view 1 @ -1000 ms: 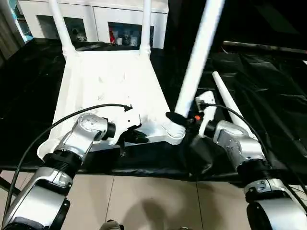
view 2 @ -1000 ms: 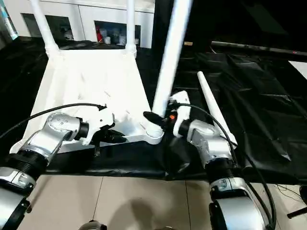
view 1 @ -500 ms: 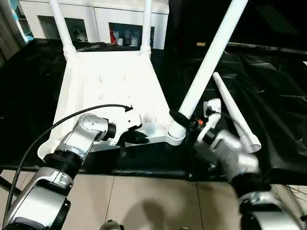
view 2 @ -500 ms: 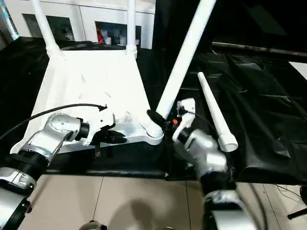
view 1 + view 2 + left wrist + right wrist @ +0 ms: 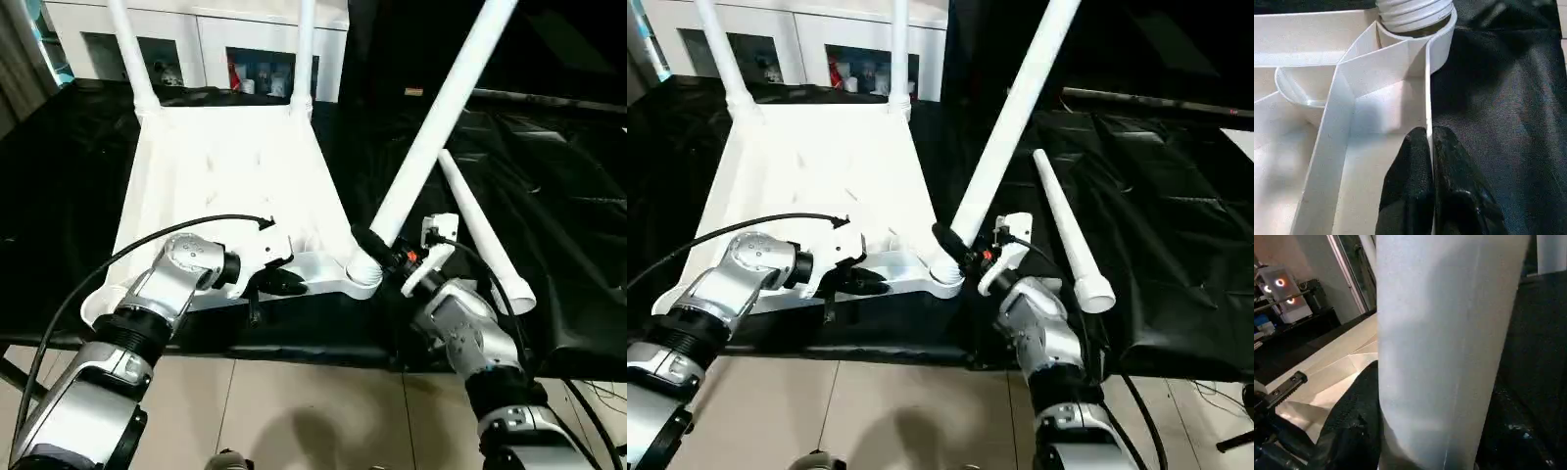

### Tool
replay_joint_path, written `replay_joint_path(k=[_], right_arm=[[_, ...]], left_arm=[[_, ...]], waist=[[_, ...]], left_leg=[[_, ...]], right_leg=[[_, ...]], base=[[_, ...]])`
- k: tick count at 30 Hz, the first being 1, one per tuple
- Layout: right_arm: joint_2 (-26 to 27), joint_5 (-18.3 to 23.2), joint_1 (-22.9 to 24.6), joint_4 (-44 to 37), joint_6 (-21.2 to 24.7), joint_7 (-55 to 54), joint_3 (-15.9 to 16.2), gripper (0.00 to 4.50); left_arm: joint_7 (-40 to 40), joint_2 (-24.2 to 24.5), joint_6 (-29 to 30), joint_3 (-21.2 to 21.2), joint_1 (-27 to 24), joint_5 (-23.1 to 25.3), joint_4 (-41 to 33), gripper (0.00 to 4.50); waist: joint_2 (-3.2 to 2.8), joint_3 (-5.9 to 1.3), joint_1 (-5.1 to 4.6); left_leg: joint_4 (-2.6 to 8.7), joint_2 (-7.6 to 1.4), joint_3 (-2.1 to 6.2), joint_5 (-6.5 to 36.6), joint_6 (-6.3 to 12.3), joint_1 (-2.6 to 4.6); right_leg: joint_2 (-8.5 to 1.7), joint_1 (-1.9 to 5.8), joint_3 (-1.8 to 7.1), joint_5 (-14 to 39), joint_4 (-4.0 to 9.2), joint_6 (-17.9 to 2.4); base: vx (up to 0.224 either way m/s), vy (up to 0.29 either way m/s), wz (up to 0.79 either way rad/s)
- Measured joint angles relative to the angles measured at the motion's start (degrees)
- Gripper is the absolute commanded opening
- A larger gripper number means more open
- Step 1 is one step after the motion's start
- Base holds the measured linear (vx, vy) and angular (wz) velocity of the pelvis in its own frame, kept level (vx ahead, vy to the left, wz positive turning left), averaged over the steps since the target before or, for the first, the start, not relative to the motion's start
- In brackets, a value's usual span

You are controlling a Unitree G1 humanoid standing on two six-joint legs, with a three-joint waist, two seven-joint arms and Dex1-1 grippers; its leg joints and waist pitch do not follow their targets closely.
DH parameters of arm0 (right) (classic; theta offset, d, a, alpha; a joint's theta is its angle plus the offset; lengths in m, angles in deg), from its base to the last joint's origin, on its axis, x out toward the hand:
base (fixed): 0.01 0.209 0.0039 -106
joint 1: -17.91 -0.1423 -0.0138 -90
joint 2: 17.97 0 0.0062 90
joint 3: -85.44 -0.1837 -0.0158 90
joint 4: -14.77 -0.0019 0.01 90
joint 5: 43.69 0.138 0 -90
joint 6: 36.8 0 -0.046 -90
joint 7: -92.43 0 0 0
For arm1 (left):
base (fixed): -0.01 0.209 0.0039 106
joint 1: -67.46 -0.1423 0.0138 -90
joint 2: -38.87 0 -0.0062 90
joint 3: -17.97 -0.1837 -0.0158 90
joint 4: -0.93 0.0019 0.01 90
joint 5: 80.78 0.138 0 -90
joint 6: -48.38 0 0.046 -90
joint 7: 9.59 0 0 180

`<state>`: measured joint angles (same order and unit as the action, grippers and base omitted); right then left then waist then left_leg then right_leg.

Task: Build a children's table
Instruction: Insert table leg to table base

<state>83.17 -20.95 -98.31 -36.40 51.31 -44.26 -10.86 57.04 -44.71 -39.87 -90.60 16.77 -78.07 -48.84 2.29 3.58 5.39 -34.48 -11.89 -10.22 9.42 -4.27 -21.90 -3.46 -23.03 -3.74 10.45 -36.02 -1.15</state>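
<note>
The white tabletop [image 5: 230, 176] lies upside down on black cloth, its ribbed underside facing up. Two legs [image 5: 129, 59] [image 5: 305, 49] stand upright in the far corner sockets. A third leg [image 5: 431, 127] leans to the right, its threaded end at the near right socket [image 5: 361, 277]. My right gripper [image 5: 372, 245] is shut on that leg's base; black fingers [image 5: 1352, 426] flank the tube [image 5: 1444, 347]. My left gripper [image 5: 279, 284] is shut on the tabletop's near rim, with fingertips [image 5: 1418, 152] pinching the thin wall [image 5: 1426, 98]. The fourth leg [image 5: 480, 230] lies loose on the cloth at the right.
A white cabinet with glass doors [image 5: 235, 44] stands behind the tabletop. Black cloth [image 5: 558, 186] covers the work surface and ends at a front edge near my arms, with tiled floor [image 5: 294, 411] below. A black cable [image 5: 147, 245] loops over my left forearm.
The third leg has tipped from almost upright to a clear lean to the right. My right gripper has turned with it. The left gripper has stayed on the rim.
</note>
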Motion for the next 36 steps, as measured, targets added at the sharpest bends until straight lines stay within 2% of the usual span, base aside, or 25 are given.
replay_joint_path(k=[4, 11, 22, 33, 36], right_arm=[[-0.6, 0.0, 1.1, -1.1, -0.1, 1.0, 0.1, 1.91], [-4.0, -0.4, 2.6, -4.3, 0.6, 3.5, 2.5, 1.91], [-7.8, -1.0, 3.7, -7.1, 1.7, 6.4, 4.5, 1.91], [-10.8, -2.8, 0.2, -6.7, 5.9, 8.0, 7.1, 1.91], [-12.7, -3.9, -1.1, -7.3, 7.7, 9.8, 9.2, 1.91]], left_arm=[[0.0, -0.3, -0.6, 0.0, 0.0, 0.4, 0.1, 0.00], [0.1, -0.8, -1.6, -0.6, 0.2, 0.5, 0.3, 0.00], [0.1, -1.3, -2.8, -0.6, 0.6, 1.2, 1.3, 0.00], [0.0, -1.7, -3.5, -0.6, 1.1, 1.5, 2.3, 0.00], [0.3, -1.7, -4.0, -0.7, 1.1, 1.6, 2.3, 0.00]], waist=[[-0.01, 0.00, 0.12], [-0.08, -0.01, 0.61], [-0.08, -0.01, 0.99], [-0.09, 0.00, 1.02], [-0.09, 0.00, 1.19]], left_leg=[[0.02, 0.00, 0.00, 0.0, 0.00, 0.00], [0.03, 0.01, 0.00, 0.0, 0.00, -0.02], [0.08, 0.01, 0.00, 0.0, 0.00, -0.03], [0.10, 0.01, -0.01, 0.0, 0.00, -0.06], [0.11, 0.01, -0.01, 0.0, 0.00, -0.09]], right_leg=[[0.00, 0.01, 0.00, 0.0, 0.00, 0.0], [-0.03, 0.03, 0.00, 0.0, 0.02, 0.1], [-0.02, 0.03, -0.01, 0.1, 0.03, 0.1], [-0.04, 0.04, -0.01, 0.1, 0.04, 0.1], [-0.04, 0.05, -0.02, 0.1, 0.05, 0.2]], base=[[0.000, 0.000, 0.00], [0.000, 0.000, 0.00], [0.000, 0.000, 0.00], [0.000, 0.000, 0.00], [0.000, 0.000, 0.00]])
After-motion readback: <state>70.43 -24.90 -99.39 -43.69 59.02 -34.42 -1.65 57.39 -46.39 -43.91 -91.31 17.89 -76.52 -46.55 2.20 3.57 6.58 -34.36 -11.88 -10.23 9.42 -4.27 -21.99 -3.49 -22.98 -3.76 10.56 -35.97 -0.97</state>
